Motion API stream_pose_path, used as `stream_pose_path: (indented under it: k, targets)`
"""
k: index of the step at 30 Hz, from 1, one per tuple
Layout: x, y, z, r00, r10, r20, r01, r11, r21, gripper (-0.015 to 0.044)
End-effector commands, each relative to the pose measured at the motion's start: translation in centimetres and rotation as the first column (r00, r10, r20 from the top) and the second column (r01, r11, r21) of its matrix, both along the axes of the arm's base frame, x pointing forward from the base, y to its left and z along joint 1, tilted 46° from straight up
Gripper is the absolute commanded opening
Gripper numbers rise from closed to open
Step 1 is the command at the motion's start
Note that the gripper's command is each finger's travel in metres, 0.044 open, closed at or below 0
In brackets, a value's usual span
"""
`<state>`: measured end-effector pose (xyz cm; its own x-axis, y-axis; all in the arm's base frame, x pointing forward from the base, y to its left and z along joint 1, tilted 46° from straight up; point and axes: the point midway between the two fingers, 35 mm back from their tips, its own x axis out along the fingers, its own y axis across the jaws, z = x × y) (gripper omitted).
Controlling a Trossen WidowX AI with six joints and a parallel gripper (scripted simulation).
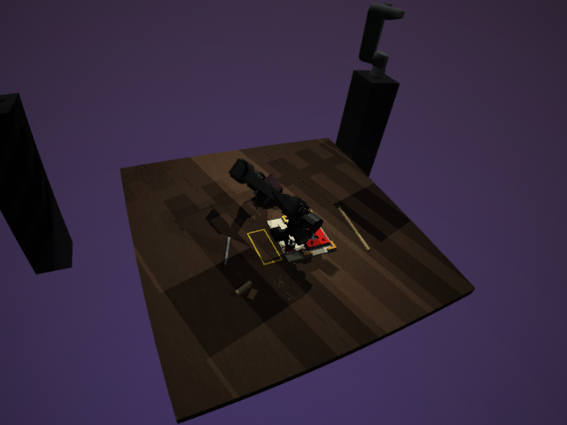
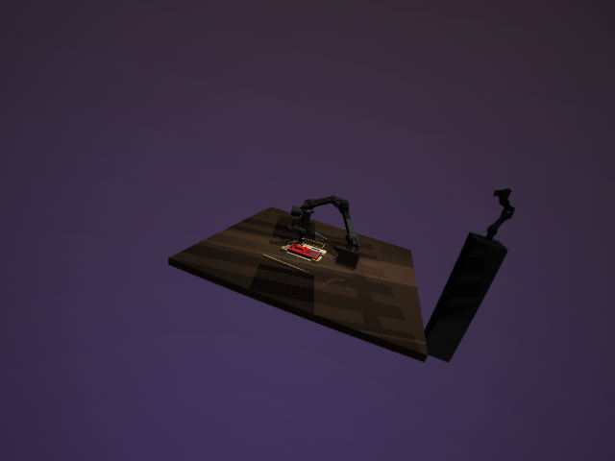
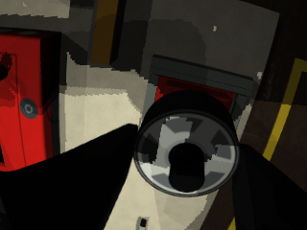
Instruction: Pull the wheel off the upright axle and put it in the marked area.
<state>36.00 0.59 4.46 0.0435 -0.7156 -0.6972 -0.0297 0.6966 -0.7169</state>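
Purple gloom surrounds the dark wooden counter (image 1: 366, 315) (image 2: 347, 298) (image 3: 275, 86), and heavy shadows cut across the grain. Down at the pale board (image 1: 275, 222) (image 3: 101, 112), here's the action: the wheel (image 1: 290, 243) (image 3: 175, 129) sits on its upright axle (image 3: 187, 179), just beside the marked area (image 1: 255, 249) (image 2: 324, 245) (image 3: 280, 120) and not in it. The hand (image 1: 292, 235) (image 2: 301, 240) (image 3: 188, 136) looks clamped on the wheel, one finger against each side of the rim. So, by my reading, the grip is on and the pull is next!

What might spoil it? A sideways tug before the hub clears could jam the wheel on the axle or drag the board along. Fingers biting off-centre might let that round rim tip or slip on the way up. Swing low, and a finger could catch the red block (image 1: 315, 238) (image 2: 304, 251) (image 3: 26, 134). Release too soon, and the wheel could roll or land across the yellow line.

Now the tough viewing: the arm (image 1: 275, 189) (image 2: 325, 200) screens much of the hand from above, the exterior view makes the wheel too small to pick out, and up close both fingers are black silhouettes, cut off by the frame. How deep they reach, nobody can tell. The axle's lower part is hidden too.
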Motion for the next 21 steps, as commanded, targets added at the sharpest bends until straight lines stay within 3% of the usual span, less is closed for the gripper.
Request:
stream_pose_path:
  k: [1,8,21]
  targets:
    - [0.03,0.03,-0.02,1.000,-0.003,0.002,0.003,1.000,0.003,0.0161]
    - [0.03,0.11,0.06,1.000,-0.002,0.002,0.002,1.000,0.003,0.0000]
    - [0.02,0.43,0.34,1.000,-0.002,0.003,0.002,1.000,0.003,0.0000]
